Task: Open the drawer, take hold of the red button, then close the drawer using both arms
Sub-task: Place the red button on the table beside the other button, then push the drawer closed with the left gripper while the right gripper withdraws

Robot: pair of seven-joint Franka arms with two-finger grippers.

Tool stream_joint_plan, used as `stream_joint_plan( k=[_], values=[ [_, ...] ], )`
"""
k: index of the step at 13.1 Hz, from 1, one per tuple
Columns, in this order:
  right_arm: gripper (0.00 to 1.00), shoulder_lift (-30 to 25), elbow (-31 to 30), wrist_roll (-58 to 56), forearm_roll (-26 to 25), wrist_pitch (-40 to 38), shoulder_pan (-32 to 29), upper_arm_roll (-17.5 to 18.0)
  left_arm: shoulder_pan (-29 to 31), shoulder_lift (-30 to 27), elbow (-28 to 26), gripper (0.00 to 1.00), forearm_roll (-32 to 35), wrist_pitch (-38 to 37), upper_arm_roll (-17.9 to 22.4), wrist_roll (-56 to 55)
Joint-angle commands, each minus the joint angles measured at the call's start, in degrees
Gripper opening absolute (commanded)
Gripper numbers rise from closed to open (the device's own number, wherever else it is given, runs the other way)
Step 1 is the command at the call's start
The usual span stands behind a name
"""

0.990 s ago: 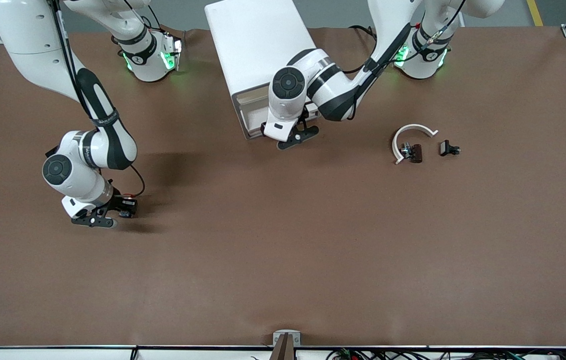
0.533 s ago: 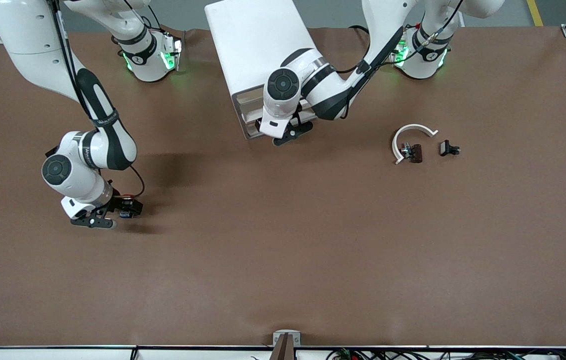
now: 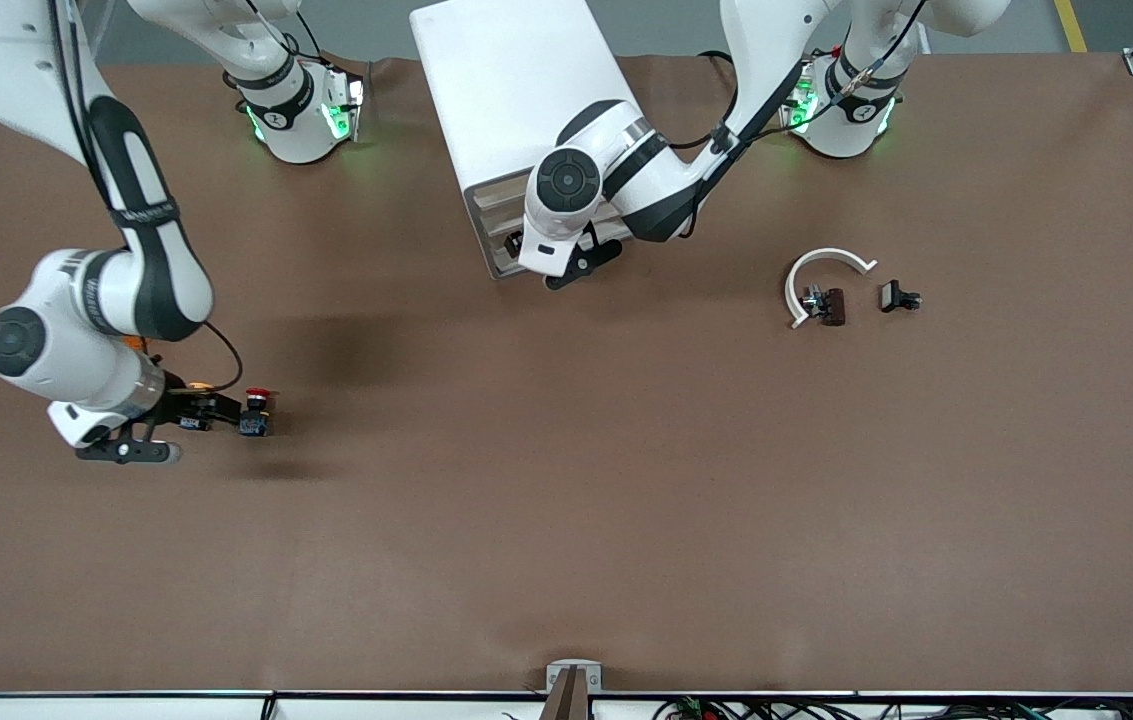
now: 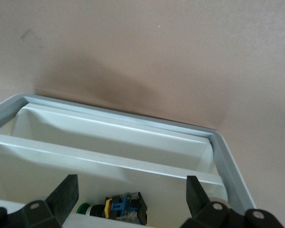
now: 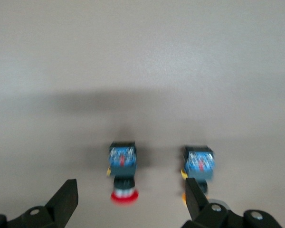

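— Noticed anything new at the right gripper?

— Yes. Found it drawn off toward the right arm's end of the table, fingers spread wide and holding nothing. Half a second earlier, saw it low over that spot, with the button tucked under it. Now saw the button left lying on the table, red cap in plain view, just beside the fingertips and much nearer the front camera than the cabinet.

— Alone there?

— No. Spotted a second button right beside it, orange-capped. Saw both side by side in the right wrist view.

— And the left gripper?

— Moved in closer to the cabinet front than a second ago. Fingers apart, clamped on nothing. Looked down from its wrist into the drawer, seemingly not pushed home yet. Made out another small button-like part in a tray below.

— Meaning for the task?

— Judged the grab done and the button set down outside. Judged only the closing left, with the left gripper placed to push. Worried about a skewed shove jamming the drawer.

— Anything else about?

— Only a white curved piece and small dark parts beside it toward the left arm's end, untouched.
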Motion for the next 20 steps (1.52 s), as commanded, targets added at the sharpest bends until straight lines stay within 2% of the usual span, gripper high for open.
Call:
stream_joint_plan(
  k=[1, 4, 6, 9, 12, 14, 15, 17, 20],
  values=[
    [1.0, -3.32, 8.74, -0.52, -0.17, -14.4, -1.34, 0.17, 0.06, 1.0, 1.5, 1.0, -1.23, -1.71, -1.04, -0.87],
    [1.0, -3.33, 22.28, -0.34, -2.8, -31.03, -1.26, -0.45, 0.24, 1.09, 2.29, 1.0, -1.06, -1.71, -1.04, -0.87],
    [1.0, -4.2, 26.43, 0.09, -3.6, -37.55, -1.34, -0.62, 0.94, 1.09, 3.43, 1.0, -0.45, -1.71, -0.61, -0.34],
    [1.0, -8.59, 27.15, 0.1, -3.6, -39.68, -2.49, -0.62, 3.57, 0.91, 5.44, 1.0, 1.39, -1.8, 0.53, -0.25],
    [1.0, -10.7, 27.15, 1.41, -3.6, -42.67, -2.66, -0.71, 6.9, -0.05, 6.59, 1.0, 9.02, -1.97, 1.51, -0.17],
    [1.0, -11.59, 27.24, 1.33, -3.6, -42.76, -2.93, -0.54, 9.1, -1.19, 6.77, 1.0, 14.3, -7.39, 1.51, 1.67],
    [1.0, -11.68, 27.5, 1.33, -3.78, -43.46, -2.93, -0.53, 10.85, -2.24, 6.68, 1.0, 14.58, -9.86, 1.51, 3.77],
    [1.0, -11.24, 31.78, 1.41, -5.0, -44.43, -3.01, -0.36, 15.07, -5.05, 6.6, 1.0, 14.67, -13.03, 1.16, 8.77],
    [1.0, -11.5, 34.88, 0.63, -5.09, -44.87, -3.8, -0.45, 21.84, -10.24, 6.51, 1.0, 13.88, -17.52, 0.89, 20.72]
  ],
)
